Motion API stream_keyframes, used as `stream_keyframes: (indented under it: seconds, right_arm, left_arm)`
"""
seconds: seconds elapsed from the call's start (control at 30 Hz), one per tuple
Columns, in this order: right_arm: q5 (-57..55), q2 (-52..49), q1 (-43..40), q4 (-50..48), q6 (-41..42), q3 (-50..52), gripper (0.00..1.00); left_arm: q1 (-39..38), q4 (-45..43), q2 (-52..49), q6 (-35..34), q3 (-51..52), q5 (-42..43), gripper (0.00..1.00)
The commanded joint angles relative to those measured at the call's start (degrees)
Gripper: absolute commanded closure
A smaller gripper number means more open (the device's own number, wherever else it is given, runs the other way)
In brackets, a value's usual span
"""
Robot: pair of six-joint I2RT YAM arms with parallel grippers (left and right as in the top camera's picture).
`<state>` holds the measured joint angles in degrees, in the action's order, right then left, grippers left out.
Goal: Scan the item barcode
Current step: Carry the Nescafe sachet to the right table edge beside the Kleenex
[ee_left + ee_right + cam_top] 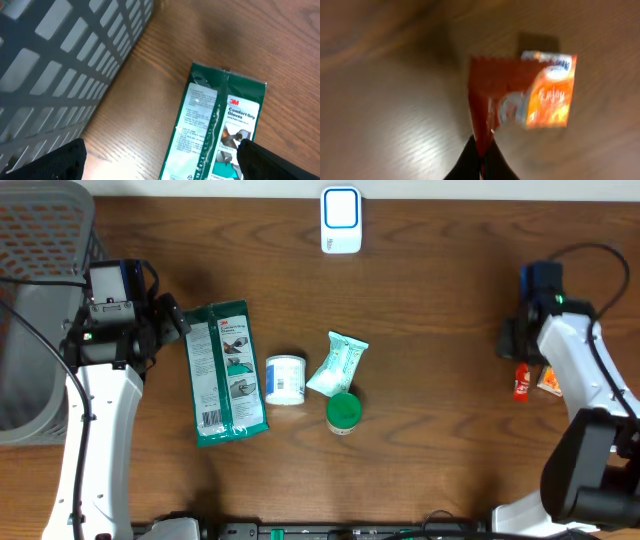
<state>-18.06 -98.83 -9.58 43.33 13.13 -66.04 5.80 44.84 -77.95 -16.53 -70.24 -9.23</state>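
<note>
Wooden bench (450, 470) from overhead: I see the scanner (340, 220) at 12 o'clock. The red sachet (521, 383) is at 3 o'clock, nipped by my right pincer (518, 364), with an orange packet (548, 383) just beside it.

Left wrist: my left pincer (160, 150) is spread wide, with the green glove pack (215, 130) at 4 o'clock and the grey basket (60, 65) at 10 o'clock.

Right wrist: the fingers (466, 164) are pressed together on the sachet's lower edge.

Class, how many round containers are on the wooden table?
2: a white round tub with a blue label at the centre, and a green-capped round jar to its lower right.
</note>
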Motion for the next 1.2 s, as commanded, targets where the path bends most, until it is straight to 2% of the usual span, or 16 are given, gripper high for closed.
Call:
stream_keyframes:
  seconds: [0.0, 0.17, 0.27, 0.3, 0.37, 0.4, 0.53, 0.6, 0.67, 0.73, 0.77, 0.8, 0.83, 0.93, 1.07, 1.17]
  right_arm:
    - [-1.6, 0.2, -3.4, -5.9, -1.5, 5.9, 0.99]
    - [-0.9, 0.2, -5.6, -14.2, -7.0, 11.1, 0.99]
    - [-1.0, 0.2, -5.8, -15.8, -9.1, 12.1, 0.99]
    - [-1.0, 0.2, -5.7, -16.0, -9.1, 12.1, 0.91]
    - [-1.0, 0.3, -5.7, -16.3, -9.2, 12.0, 0.49]
    - [-0.9, 0.3, -5.7, -16.3, -9.4, 11.8, 0.39]
    - [6.3, 1.1, -5.7, -10.9, -12.0, 7.1, 0.18]
    - [12.5, 1.2, -5.7, -6.8, -12.0, 3.6, 0.14]
    - [18.1, 1.2, -5.7, -3.6, -11.9, 1.3, 0.18]
    - [22.7, 1.2, -5.7, -1.2, -12.0, 0.8, 0.4]
    - [23.4, 1.2, -5.7, -0.2, -12.0, 1.0, 0.56]
    - [23.2, 1.2, -5.7, 0.5, -11.9, 1.5, 0.84]
    - [22.2, 1.2, -5.7, 0.9, -11.9, 2.4, 0.92]
    - [18.4, 1.2, -5.7, -0.5, -11.9, 6.0, 0.97]
    - [11.8, 1.2, -5.8, -6.9, -11.8, 12.9, 0.96]
    - [2.2, 1.2, -5.9, -9.7, -9.0, 16.7, 0.96]
  left_arm:
    - [0.2, 0.0, 0.2, -0.1, -1.2, -0.7, 0.04]
    - [0.2, 0.0, 0.1, -0.1, -1.2, -0.7, 0.04]
    - [0.2, 0.0, 0.1, -0.1, -1.2, -0.6, 0.04]
    - [0.2, 0.0, 0.1, -0.1, -1.2, -0.7, 0.04]
    - [0.2, 0.0, 0.2, -0.1, -1.2, -0.7, 0.04]
    - [0.2, 0.0, 0.2, -0.1, -1.2, -0.7, 0.04]
    - [0.2, 0.0, 0.2, -0.1, -1.2, -0.6, 0.04]
    - [0.2, 0.0, 0.1, -0.1, -1.2, -0.7, 0.04]
    - [0.2, 0.0, 0.1, -0.1, -1.2, -0.6, 0.04]
    - [0.2, 0.0, 0.1, -0.1, -1.2, -0.7, 0.04]
    - [0.2, 0.0, 0.1, -0.1, -1.2, -0.7, 0.04]
    - [0.2, 0.0, 0.1, -0.1, -1.2, -0.7, 0.04]
    - [0.2, 0.0, 0.2, -0.1, -1.2, -0.7, 0.04]
    - [0.2, 0.0, 0.1, -0.1, -1.2, -0.7, 0.04]
    - [0.2, 0.0, 0.1, -0.1, -1.2, -0.7, 0.04]
    - [0.2, 0.0, 0.2, -0.1, -1.2, -0.6, 0.04]
